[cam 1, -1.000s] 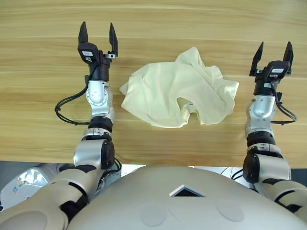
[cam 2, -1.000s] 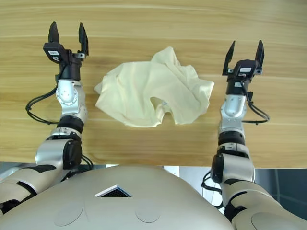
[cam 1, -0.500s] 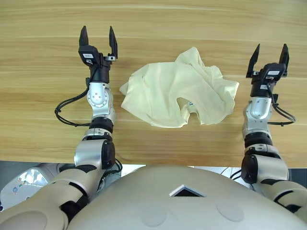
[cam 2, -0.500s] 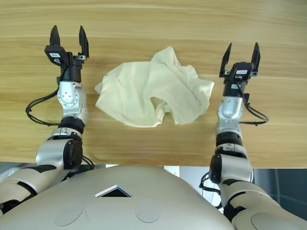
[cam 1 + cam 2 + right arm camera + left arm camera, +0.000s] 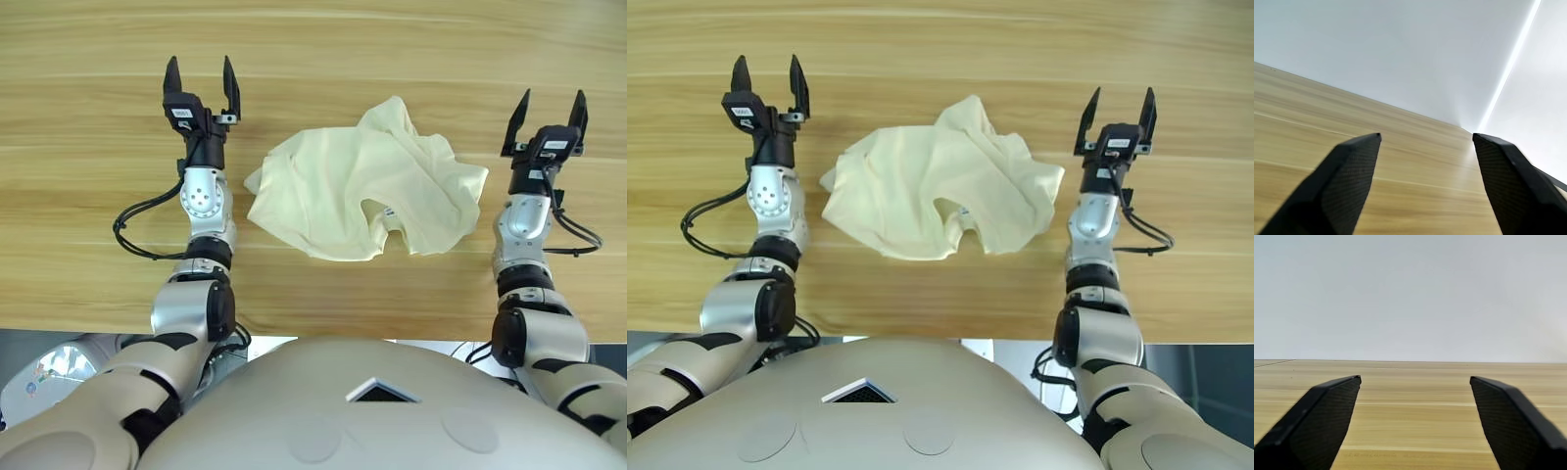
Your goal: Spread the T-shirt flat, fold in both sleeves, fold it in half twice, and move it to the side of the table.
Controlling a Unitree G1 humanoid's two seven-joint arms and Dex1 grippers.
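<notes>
A pale yellow T-shirt (image 5: 362, 191) lies crumpled in a heap at the middle of the wooden table (image 5: 88, 39), its neck opening facing the robot. A small tag (image 5: 390, 211) sits inside the neck, its print too small to read. The left gripper (image 5: 201, 76) and the right gripper (image 5: 547, 108) flank the shirt, apart from it. Each is released with its fingers spread wide, grasping nothing.

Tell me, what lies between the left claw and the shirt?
Nothing but bare table separates the left gripper and the shirt, seen in both eye views.
</notes>
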